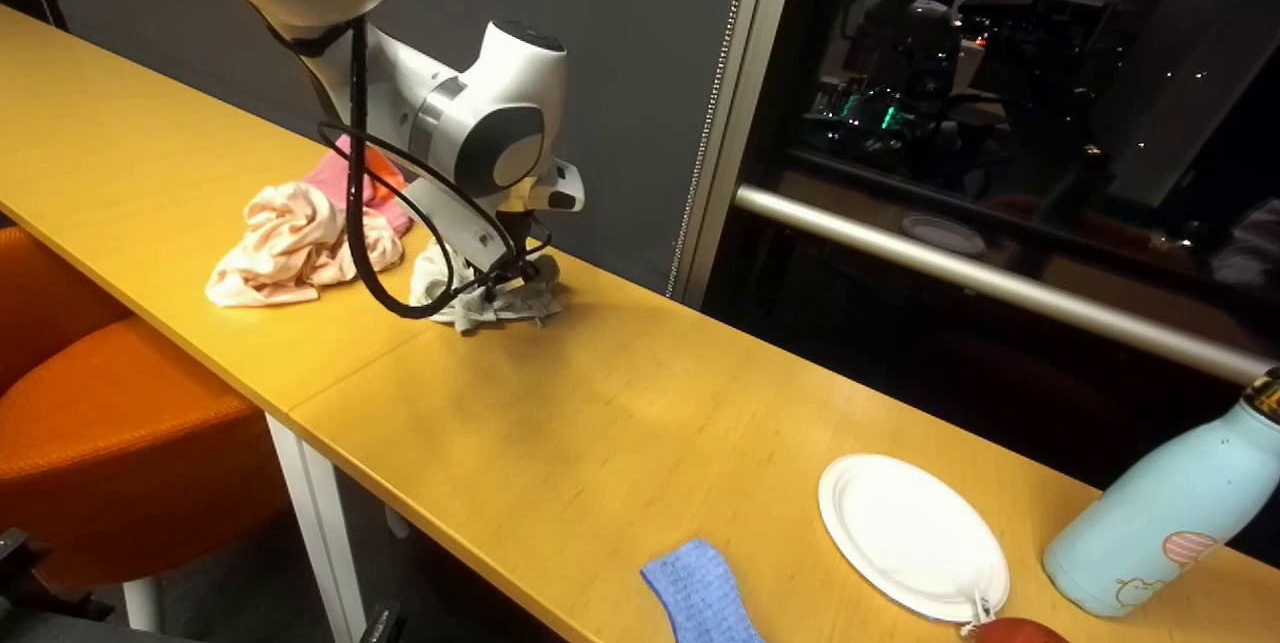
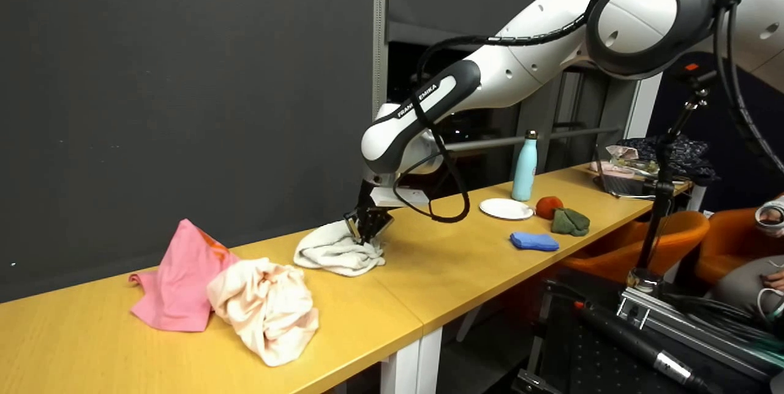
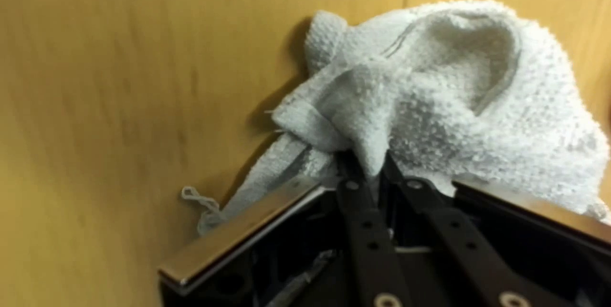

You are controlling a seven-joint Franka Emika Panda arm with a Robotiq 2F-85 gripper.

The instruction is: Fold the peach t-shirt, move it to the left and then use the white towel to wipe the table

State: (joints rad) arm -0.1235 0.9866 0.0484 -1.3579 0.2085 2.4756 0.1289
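End effector point(image 3: 370, 167) pinches white towel point(image 3: 439, 106) on table point(image 3: 110, 106).

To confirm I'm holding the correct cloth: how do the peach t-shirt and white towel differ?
The peach t-shirt is pale pink-orange; the white towel is off-white and nubby. The fingers pinch the towel; the t-shirt lies free of them. Both are crumpled on the table.

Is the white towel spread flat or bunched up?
Bunched up: the wrist view shows the white towel with raised folds, one pinched in the gripper.
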